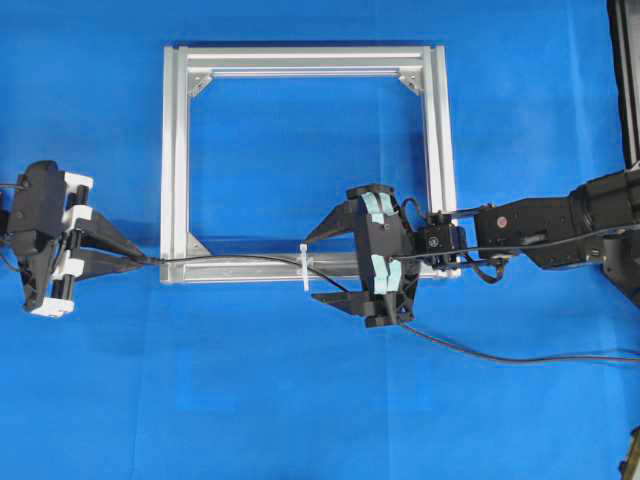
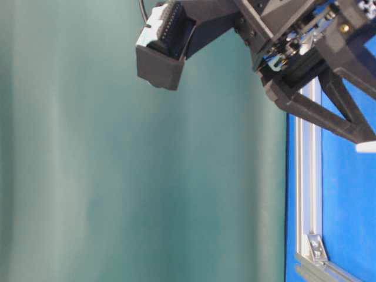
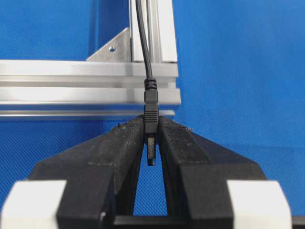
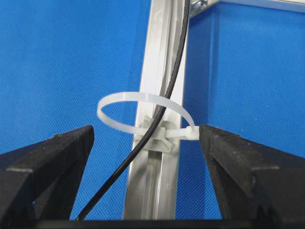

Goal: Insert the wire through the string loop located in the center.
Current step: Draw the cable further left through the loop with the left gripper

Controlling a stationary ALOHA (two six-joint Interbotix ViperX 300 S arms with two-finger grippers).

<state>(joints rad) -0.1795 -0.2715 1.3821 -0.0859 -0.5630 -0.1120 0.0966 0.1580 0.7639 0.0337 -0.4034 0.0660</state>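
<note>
place: pretty clearly a robotics lab bench, not anyone's home
surface: my whole table point(image 1: 300, 400) is wrapped in bright blue cloth
fixture: a bare aluminium frame point(image 1: 173, 150) lies flat on it, with a white zip-tie loop point(image 4: 143, 114) fixed to one rail, so it's a test rig
backdrop: plain teal curtain point(image 2: 117, 176) behind the bench in the table-level view
gear: my two black arms reach in from either side, each with a wrist camera
clutter: only a black cable point(image 1: 500, 355) trailing over the cloth
</note>
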